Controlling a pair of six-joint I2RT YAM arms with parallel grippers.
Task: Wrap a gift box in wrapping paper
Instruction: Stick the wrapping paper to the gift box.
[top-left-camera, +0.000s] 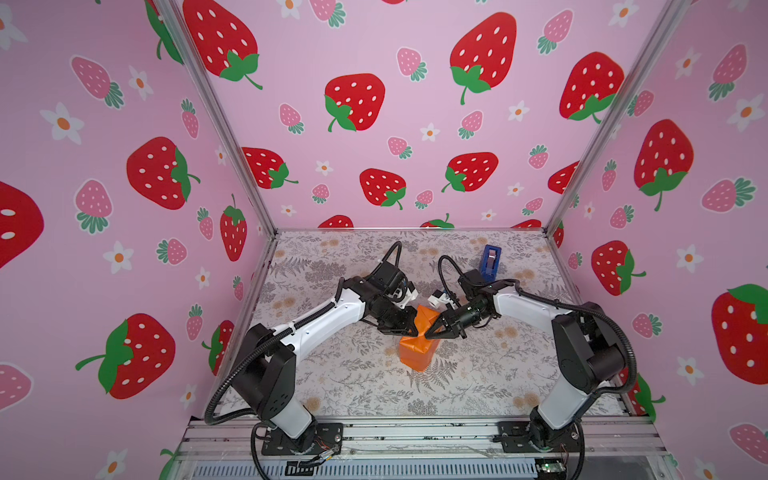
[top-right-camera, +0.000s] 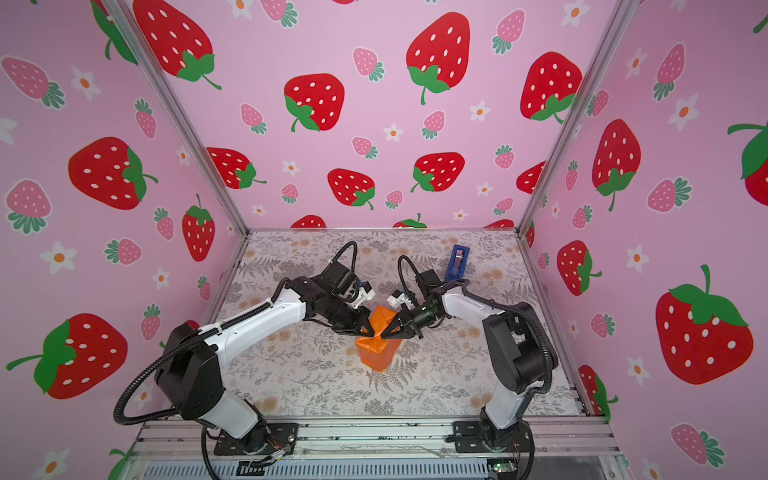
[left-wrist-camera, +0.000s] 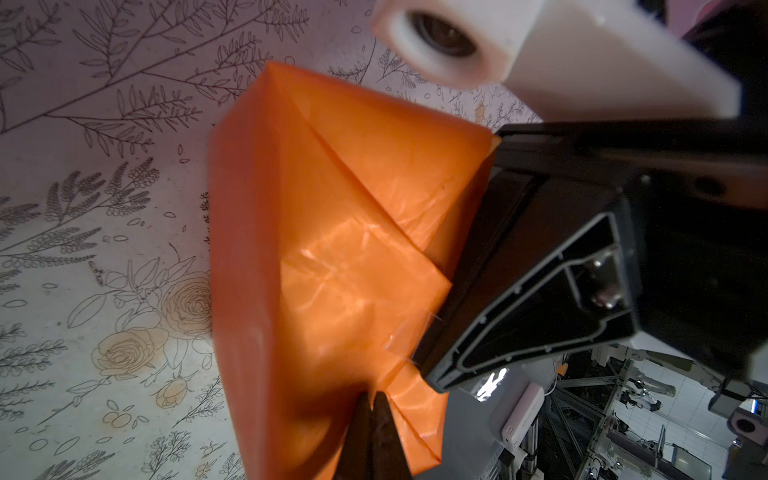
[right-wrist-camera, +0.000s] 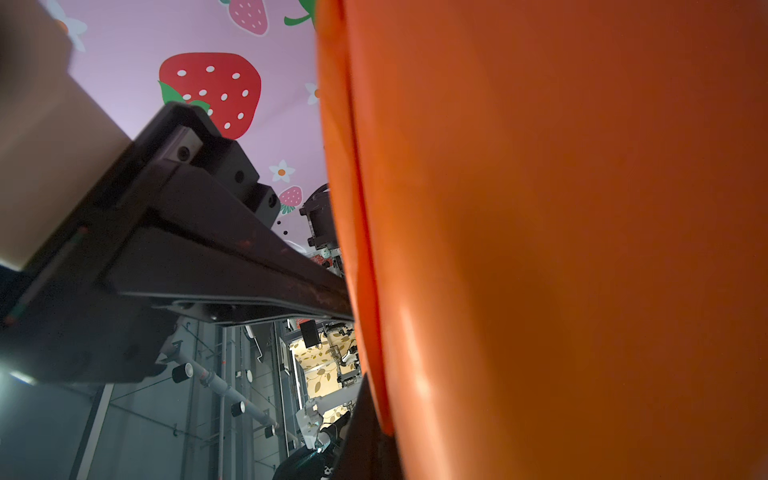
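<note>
Orange wrapping paper (top-left-camera: 415, 353), closed jaws at either side

This was a robotics lab, arranged as a closed test booth. Pink strawberry-print panels (top-left-camera: 374, 124) walled in three sides, held by bare aluminium posts (top-left-camera: 224, 124) that rose from the far corners of the counter (top-left-camera: 353, 386). The counter was covered with a printed grey floral sheet. Along its near edge ran an aluminium extrusion rail (top-left-camera: 415, 432), and two white-and-black robot arms (top-left-camera: 324, 320) were bolted to it on black base plates (top-left-camera: 332, 434). Beyond the booth, the wrist views showed metal racks and equipment (left-wrist-camera: 623, 415) and another station with a leaf-printed surface (right-wrist-camera: 320, 365).
</note>
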